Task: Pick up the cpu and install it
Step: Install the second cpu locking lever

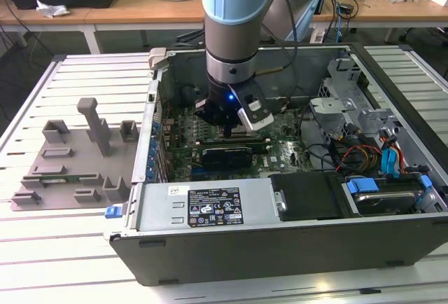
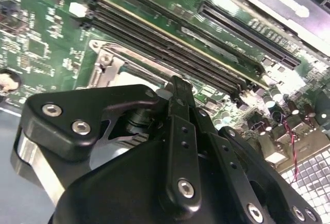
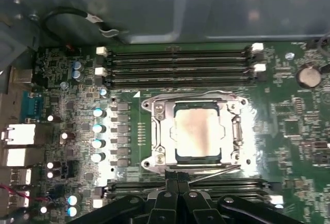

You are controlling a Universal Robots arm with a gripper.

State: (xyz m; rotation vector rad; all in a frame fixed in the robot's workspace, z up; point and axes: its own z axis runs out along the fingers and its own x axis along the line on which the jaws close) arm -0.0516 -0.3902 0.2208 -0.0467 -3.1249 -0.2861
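The cpu [image 3: 198, 131], a flat square chip with a shiny silver-grey top, lies flat inside the metal socket frame [image 3: 154, 131] on the green motherboard [image 3: 289, 131] in the first wrist view. My gripper [image 3: 178, 175] hovers at the socket's edge, beside a thin wire lever [image 3: 216, 171], with its black fingers pressed together and nothing visibly between them. In the exterior view the gripper [image 1: 227, 125] reaches down into the open computer case [image 1: 280, 248], over the board. The second wrist view has the gripper [image 2: 178, 87] just above the socket frame [image 2: 105, 61].
A grey moulded tray [image 1: 70, 164] with upright posts lies on the slatted table at the exterior view's left. Inside the case are memory slots [image 3: 175, 66], a power supply [image 1: 203, 206], a drive cage [image 1: 364, 115] and loose cables [image 1: 350, 153]. The case walls surround the arm.
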